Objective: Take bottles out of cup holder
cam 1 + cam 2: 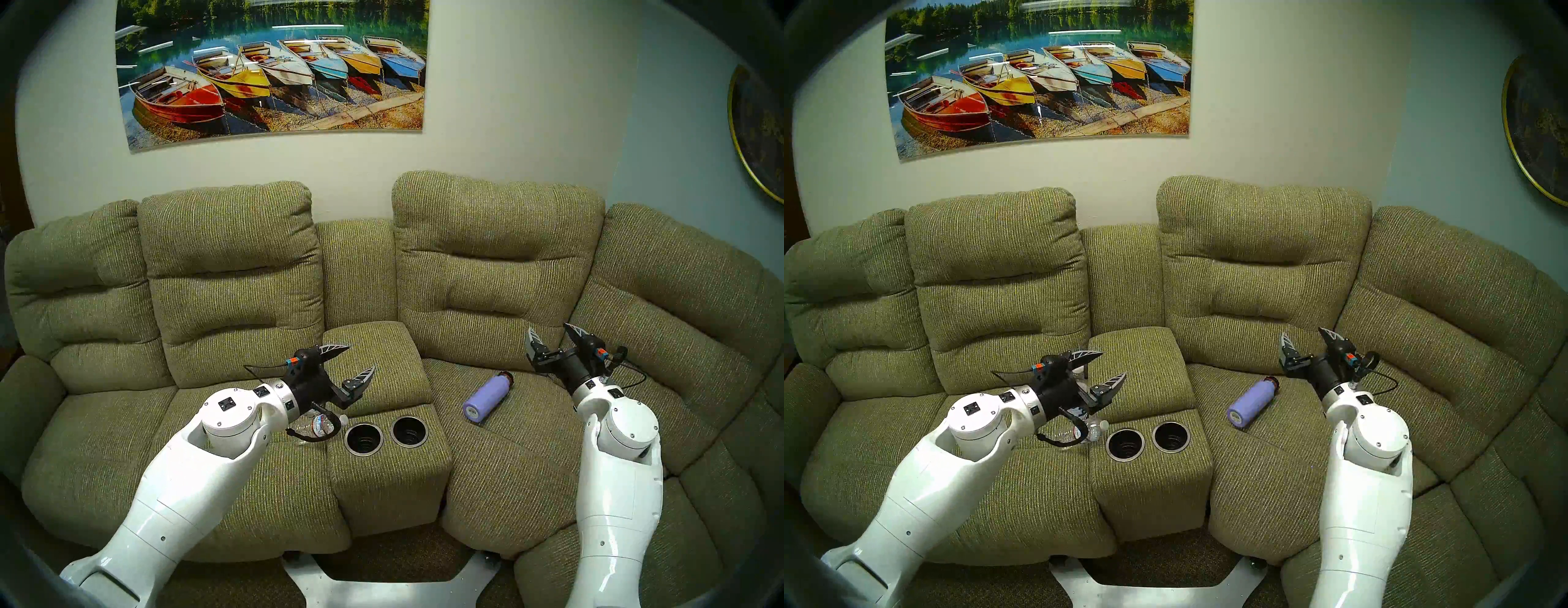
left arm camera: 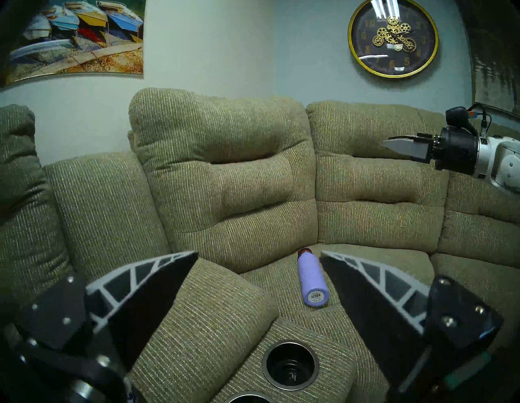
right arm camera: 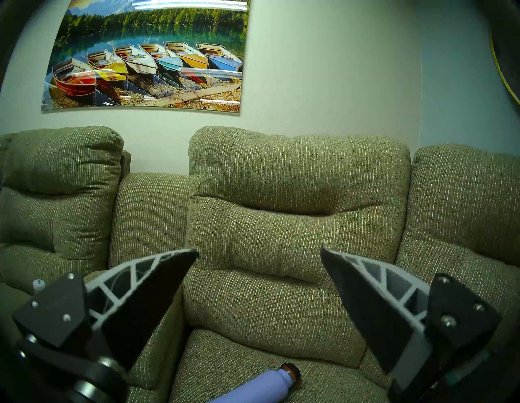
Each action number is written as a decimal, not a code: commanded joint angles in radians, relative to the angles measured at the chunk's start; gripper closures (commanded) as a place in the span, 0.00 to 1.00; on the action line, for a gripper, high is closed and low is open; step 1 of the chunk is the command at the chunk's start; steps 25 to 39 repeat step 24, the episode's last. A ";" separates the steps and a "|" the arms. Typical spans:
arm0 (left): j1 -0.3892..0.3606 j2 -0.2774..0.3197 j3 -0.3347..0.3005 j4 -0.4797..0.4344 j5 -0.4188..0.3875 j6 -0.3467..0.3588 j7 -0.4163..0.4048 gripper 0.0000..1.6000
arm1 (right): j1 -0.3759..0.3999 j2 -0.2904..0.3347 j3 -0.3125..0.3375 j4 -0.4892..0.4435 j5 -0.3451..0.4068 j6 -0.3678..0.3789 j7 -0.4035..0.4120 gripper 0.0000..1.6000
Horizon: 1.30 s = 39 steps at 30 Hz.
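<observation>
The cup holder [image 1: 347,442] is a pair of black wells with silver rims [image 1: 1108,446] in the sofa's centre console, and both wells show nothing inside. A clear plastic bottle [image 1: 319,425] [image 1: 1081,432] with a red-white-blue label and white cap lies on its side on the seat cushion just left of the console, partly under my left wrist. My left gripper [image 1: 360,357] hovers open above the console's left edge, nothing between its fingers [image 2: 157,284]. My right gripper [image 1: 548,327] stands open over the right seat. In the right wrist view, a small white cap [image 3: 38,283] peeks out behind my right gripper [image 3: 259,249].
A lavender metal flask [image 1: 488,397] lies on its side on the seat right of the console [image 2: 313,281]. The olive sofa backrests [image 1: 496,263] rise behind both arms. A boat picture [image 1: 271,72] and a clock [image 2: 393,38] hang on the wall.
</observation>
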<state>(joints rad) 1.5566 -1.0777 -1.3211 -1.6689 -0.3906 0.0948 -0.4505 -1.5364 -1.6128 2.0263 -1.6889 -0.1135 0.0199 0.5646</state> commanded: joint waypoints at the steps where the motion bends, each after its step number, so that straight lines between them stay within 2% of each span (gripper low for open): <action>1: 0.021 0.006 -0.011 -0.065 0.004 0.031 0.029 0.00 | 0.007 -0.003 -0.002 -0.026 0.003 -0.001 -0.002 0.00; 39: 0.022 0.008 -0.009 -0.071 0.003 0.040 0.039 0.00 | 0.007 -0.003 -0.002 -0.026 0.003 -0.001 -0.002 0.00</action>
